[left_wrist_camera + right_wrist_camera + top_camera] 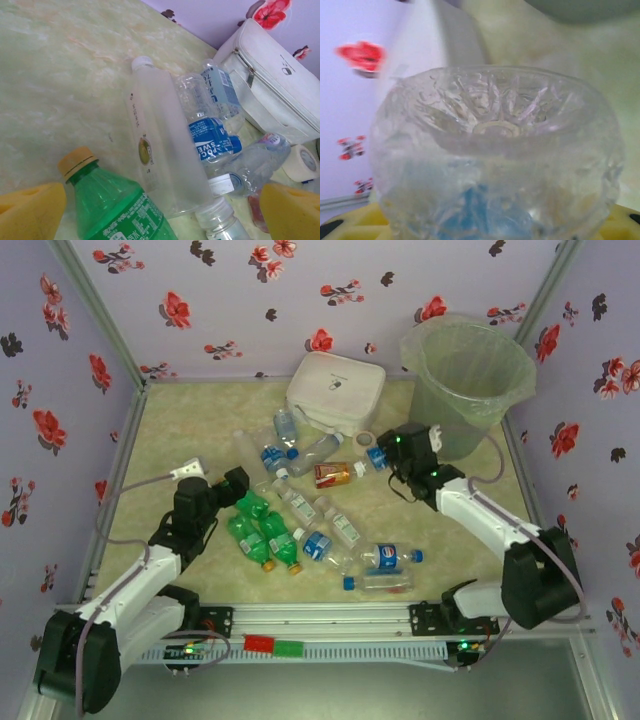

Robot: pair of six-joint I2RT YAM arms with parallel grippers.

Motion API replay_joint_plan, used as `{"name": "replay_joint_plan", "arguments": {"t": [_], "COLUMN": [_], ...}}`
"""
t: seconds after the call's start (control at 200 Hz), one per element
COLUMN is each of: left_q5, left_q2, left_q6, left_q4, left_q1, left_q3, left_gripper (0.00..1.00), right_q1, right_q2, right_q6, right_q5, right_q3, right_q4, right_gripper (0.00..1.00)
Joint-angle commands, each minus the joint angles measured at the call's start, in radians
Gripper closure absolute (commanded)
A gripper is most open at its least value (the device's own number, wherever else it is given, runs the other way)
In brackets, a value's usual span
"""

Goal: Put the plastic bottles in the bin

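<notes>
Our right hand (485,227) grips a clear bottle (495,150) with a ribbed base near the round translucent bin (462,415); our left hand (160,215) gapes wide over a smooth green bottle (120,210) on the marbled surface (60,75).

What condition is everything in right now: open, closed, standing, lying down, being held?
Bin: upright, open-topped, bag-lined.
White box: lid shut.
Green bottles: capped, lying on the table.
Amber bottle: lying on its side.
Tape roll: lying flat.
Right gripper: shut on a clear bottle.
Left gripper: open, holding nothing.
</notes>
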Motion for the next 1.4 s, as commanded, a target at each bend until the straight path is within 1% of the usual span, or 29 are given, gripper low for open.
{"name": "replay_joint_plan", "arguments": {"t": [0.0,0.075,0.135,0.22,0.275,0.3,0.45,0.62,0.755,0.855,0.98,1.115,1.235,1.275,1.34,1.39], "left_q5": [0.071,0.112,0.145,0.194,0.217,0.224,0.238,0.238,0.234,0.219,0.191,0.148,0.113,0.103,0.086,0.073], "left_q2": [0.032,0.067,0.099,0.144,0.175,0.189,0.263,0.326,0.36,0.362,0.346,0.319,0.295,0.287,0.278,0.271], "left_q6": [-0.003,-0.002,-0.003,0.001,0.008,0.013,0.061,0.116,0.146,0.156,0.163,0.169,0.173,0.175,0.175,0.174], "left_q4": [0.035,0.053,0.071,0.096,0.105,0.107,0.068,0.005,-0.065,-0.09,-0.107,-0.121,-0.131,-0.136,-0.141,-0.143], "left_q1": [0.006,0.004,0.001,-0.007,-0.018,-0.025,-0.08,-0.136,-0.159,-0.165,-0.166,-0.166,-0.165,-0.165,-0.165,-0.165], "left_q3": [0.048,0.068,0.085,0.112,0.134,0.144,0.22,0.294,0.345,0.355,0.352,0.341,0.332,0.331,0.329,0.326], "left_gripper": [0.0,0.0,0.0,0.0,0.0,0.0,0.0,0.0,0.0,0.0,0.0,0.0,0.0,0.0,0.0,0.0], "right_q1": [-0.009,-0.016,-0.023,-0.035,-0.06,-0.073,-0.164,-0.261,-0.322,-0.34,-0.362,-0.385,-0.409,-0.413,-0.416,-0.416], "right_q2": [-0.064,-0.077,-0.077,-0.074,-0.065,-0.059,0.001,0.091,0.18,0.255,0.353,0.429,0.477,0.489,0.507,0.512], "right_q6": [-0.313,-0.445,-0.547,-0.687,-0.758,-0.785,-0.909,-1.019,-1.027,-1.03,-1.016,-0.969,-0.918,-0.909,-0.902,-0.902], "right_q5": [0.051,0.059,0.089,0.144,0.146,0.174,0.199,0.272,0.282,0.286,0.274,0.239,0.17,0.159,0.158,0.158], "right_q3": [0.146,0.253,0.335,0.433,0.502,0.534,0.701,0.778,0.796,0.824,0.867,0.877,0.894,0.911,0.944,0.97], "right_q4": [-0.099,-0.16,-0.208,-0.237,-0.251,-0.257,-0.277,-0.249,-0.22,-0.217,-0.258,-0.304,-0.348,-0.365,-0.394,-0.414], "right_gripper": [0.53,0.54,0.54,0.54,0.54,0.54,0.54,0.53,0.53,0.53,0.53,0.5,0.46,0.43,0.34,0.23]}}
